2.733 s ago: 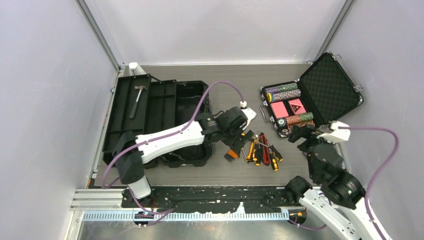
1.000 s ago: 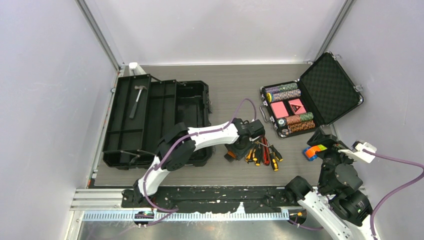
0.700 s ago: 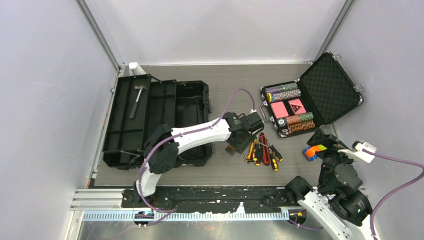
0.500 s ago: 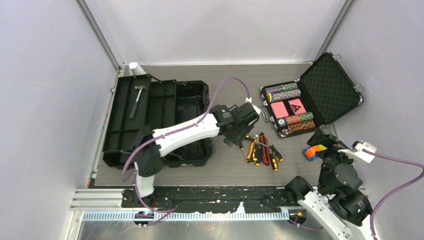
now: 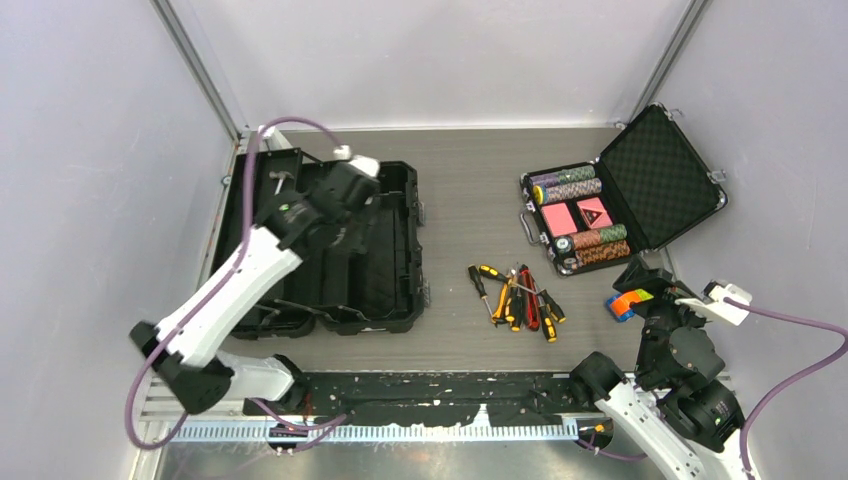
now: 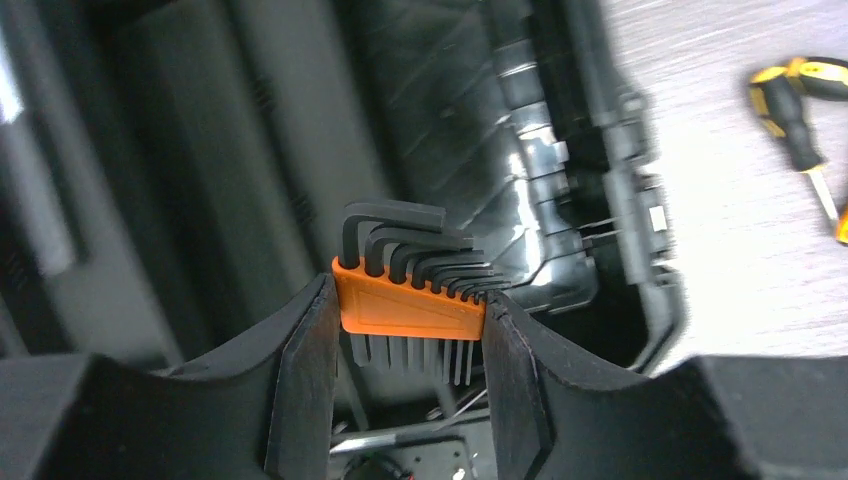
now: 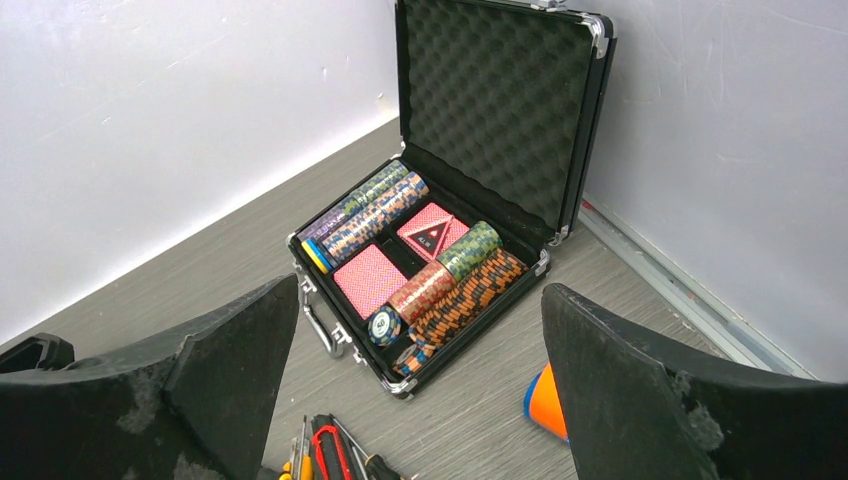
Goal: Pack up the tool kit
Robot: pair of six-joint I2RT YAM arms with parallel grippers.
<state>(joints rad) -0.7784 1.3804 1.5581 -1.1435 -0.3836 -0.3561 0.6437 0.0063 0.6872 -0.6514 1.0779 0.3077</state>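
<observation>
left gripper [image 6: 408, 322]: clamped on 1 orange hex key set [image 6: 410, 305], open toolbox [image 6: 560, 190] right below it | right gripper [image 7: 420, 390]: spread wide, holding nothing | progress: early-ish imo, screwdrivers [image 5: 503, 300] and red pliers [image 5: 529, 305] on the table, well away from the left gripper, not packed yet

No legible txt, labels or nos. in any view.

White arm shells [image 5: 232, 293], black joints [image 5: 205, 385], looping purple cables [image 5: 795, 315]
</observation>
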